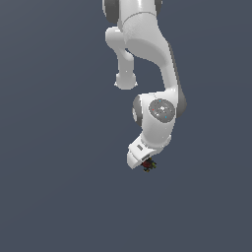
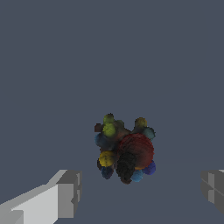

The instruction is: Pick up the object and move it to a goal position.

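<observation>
The object [image 2: 125, 148] is a small lumpy dark cluster with red, blue, yellow and green bumps. In the wrist view it lies on the grey surface between and beyond my two grey fingertips [image 2: 70, 192], which stand wide apart and do not touch it. My gripper [image 2: 140, 190] is open and empty. In the exterior view the object [image 1: 148, 165] peeks out just under the white hand, and the fingers themselves are hidden by the arm.
The white arm [image 1: 147, 64] reaches down from the top of the exterior view. The plain dark grey surface [image 1: 59, 187] fills everything around it.
</observation>
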Available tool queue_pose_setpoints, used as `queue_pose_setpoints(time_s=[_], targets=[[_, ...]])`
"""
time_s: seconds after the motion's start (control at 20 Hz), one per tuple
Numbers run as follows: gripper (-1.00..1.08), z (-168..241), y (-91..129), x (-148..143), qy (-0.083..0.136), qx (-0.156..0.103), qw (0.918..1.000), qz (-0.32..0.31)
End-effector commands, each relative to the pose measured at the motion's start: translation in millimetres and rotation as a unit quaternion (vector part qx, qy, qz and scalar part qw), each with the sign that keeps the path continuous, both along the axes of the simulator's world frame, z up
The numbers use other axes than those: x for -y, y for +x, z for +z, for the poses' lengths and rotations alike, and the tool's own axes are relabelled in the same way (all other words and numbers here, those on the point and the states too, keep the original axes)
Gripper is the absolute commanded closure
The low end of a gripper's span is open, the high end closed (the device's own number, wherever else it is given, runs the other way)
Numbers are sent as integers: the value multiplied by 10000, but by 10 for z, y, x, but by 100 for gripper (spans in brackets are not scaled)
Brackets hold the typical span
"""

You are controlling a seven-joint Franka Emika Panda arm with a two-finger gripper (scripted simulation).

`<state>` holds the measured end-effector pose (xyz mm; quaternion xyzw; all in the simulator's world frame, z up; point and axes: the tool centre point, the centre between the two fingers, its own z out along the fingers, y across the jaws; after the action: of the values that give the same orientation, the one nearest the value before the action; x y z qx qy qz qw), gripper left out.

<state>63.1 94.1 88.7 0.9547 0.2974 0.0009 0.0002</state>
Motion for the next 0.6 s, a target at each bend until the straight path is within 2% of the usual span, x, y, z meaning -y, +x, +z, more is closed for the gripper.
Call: queue_pose_setpoints(time_s=[0.0,0.55], targets=[[-92,-56,23,-40,-1,-4,9999,151],[-92,-220,23,-59,-1,-11,9998,209]])
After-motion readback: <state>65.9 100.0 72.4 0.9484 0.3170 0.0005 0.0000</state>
